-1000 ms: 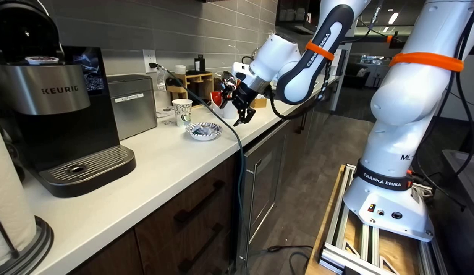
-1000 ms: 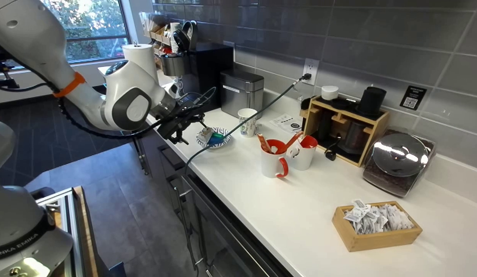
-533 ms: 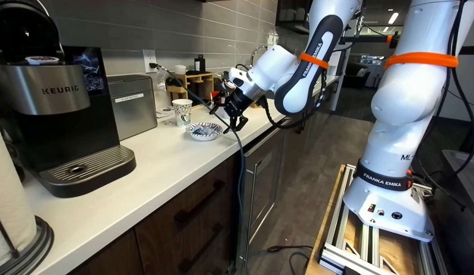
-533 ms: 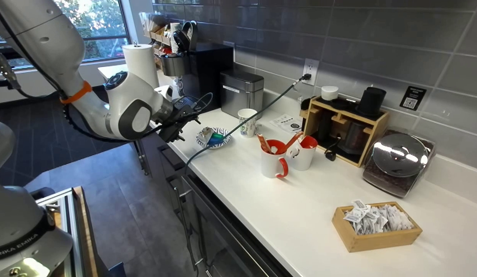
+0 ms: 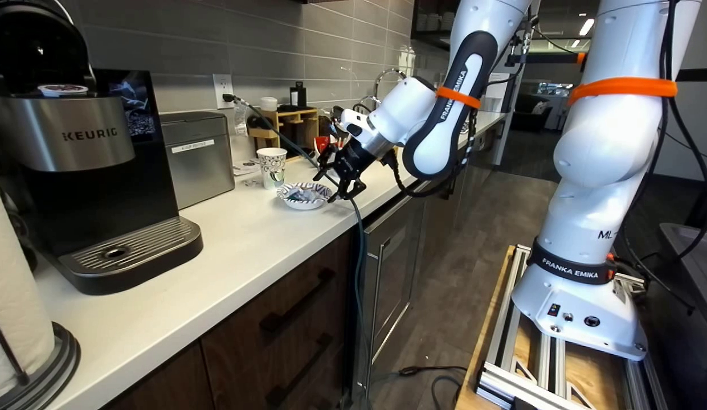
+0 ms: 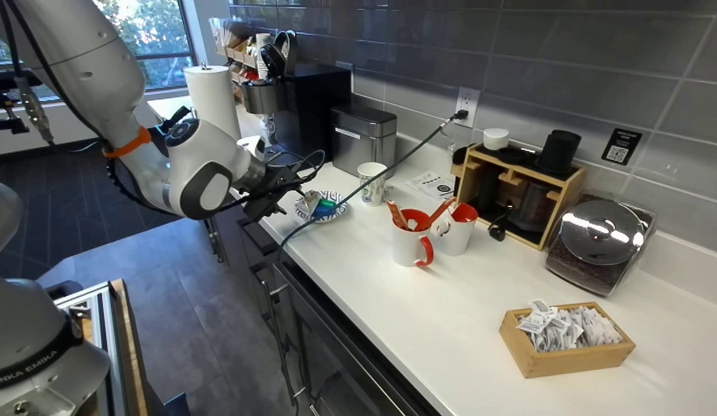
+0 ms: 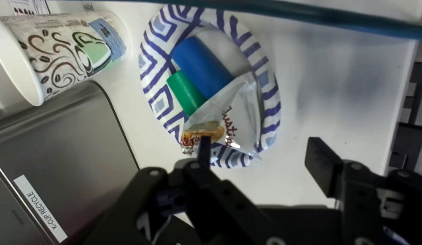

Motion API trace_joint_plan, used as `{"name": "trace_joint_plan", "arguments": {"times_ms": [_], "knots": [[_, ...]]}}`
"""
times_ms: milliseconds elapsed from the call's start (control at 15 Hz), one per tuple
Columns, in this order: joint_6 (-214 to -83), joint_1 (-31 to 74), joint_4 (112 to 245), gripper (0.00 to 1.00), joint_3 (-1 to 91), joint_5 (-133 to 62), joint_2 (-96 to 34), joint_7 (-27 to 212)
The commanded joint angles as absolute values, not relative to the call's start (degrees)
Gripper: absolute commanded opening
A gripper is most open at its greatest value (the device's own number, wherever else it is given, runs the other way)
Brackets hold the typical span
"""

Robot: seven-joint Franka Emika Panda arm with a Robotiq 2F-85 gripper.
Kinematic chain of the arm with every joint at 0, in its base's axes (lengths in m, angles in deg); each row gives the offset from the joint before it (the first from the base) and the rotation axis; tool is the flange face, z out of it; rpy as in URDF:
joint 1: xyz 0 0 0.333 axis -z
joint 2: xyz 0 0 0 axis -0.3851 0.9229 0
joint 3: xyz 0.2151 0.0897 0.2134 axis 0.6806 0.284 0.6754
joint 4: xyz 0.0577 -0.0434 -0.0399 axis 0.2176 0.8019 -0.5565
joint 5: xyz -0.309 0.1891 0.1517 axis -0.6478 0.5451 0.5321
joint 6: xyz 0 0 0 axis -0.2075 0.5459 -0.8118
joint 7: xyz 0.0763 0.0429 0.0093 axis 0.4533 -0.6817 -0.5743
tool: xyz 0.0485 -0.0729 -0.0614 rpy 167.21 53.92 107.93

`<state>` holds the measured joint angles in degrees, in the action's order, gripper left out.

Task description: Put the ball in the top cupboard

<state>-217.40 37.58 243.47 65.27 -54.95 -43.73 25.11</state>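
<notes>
Hand [image 7: 262, 156] status: fingers [image 7: 321, 166] spread well apart, with the white surface of the desk [image 7: 333, 112] visible between them. In both exterior views I locate the hand tilted downward, close to the rim of a round paper bowl [image 7: 263, 68], white with a blue pattern. I cannot tell whether the fingertips touch it. I take this pale, roundish bowl as the task's ball; it rests on the desk.

Bowl contents, per the wrist view: a blue cylinder [image 7: 200, 66], a green cylinder [image 7: 185, 93] alongside it, and a silvery-white wrapper [image 7: 239, 115] overlapping their ends. One finger crosses the wrapper in my line of sight.

A dark teal cable [image 7: 299, 15] runs from the wall outlet [image 6: 468, 98] to the front edge of the desk, passing near the bowl. A printed paper cup [image 7: 68, 58] stands upright beside the bowl. A steel bin [image 7: 61, 153] labelled "K-CUP RECYCLE" stands near the cup.

In an exterior view I note a coffee maker [image 5: 97, 134] beside the bin. Farther along the desk, an exterior view gives me two white mugs [image 6: 411, 248] with red interiors, a wooden rack [image 6: 566, 199] and a wooden box [image 6: 572, 363] of packets. High in an exterior view, a dark wall cupboard [image 5: 424, 35] holds white dishware, well apart from the hand.
</notes>
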Motion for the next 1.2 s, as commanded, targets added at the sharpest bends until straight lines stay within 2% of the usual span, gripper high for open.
{"name": "trace_joint_plan", "arguments": {"times_ms": [0,67,267,400,533,800,867,933,1000,1067,1133], "knots": [[-219.2,36.5,243.3,0.54,64.5,-50.5,-41.4,20.2],[-218.9,36.4,243.3,0.54,64.3,-49.4,-41.2,18.6],[-218.8,35.7,243.3,0.25,63.6,-46.5,-40.4,14.3],[-219.2,34.8,243.3,0.19,63.1,-43.9,-39.7,11.2],[-219.2,33.7,243.3,0.21,62.6,-41.2,-39.1,8.3],[-219.7,30.9,243.1,0.55,61.8,-36.0,-37.4,3.0],[-220.0,30.2,243.0,0.59,61.7,-35.1,-37.0,2.2],[-220.3,29.5,243.0,0.57,61.7,-34.2,-36.6,1.6],[-220.8,28.8,242.8,0.37,61.6,-33.5,-36.2,0.9],[-221.7,28.2,242.9,0.31,61.6,-32.8,-35.9,0.1],[-222.5,27.8,242.8,0.31,61.6,-32.2,-35.6,-0.5]]}}
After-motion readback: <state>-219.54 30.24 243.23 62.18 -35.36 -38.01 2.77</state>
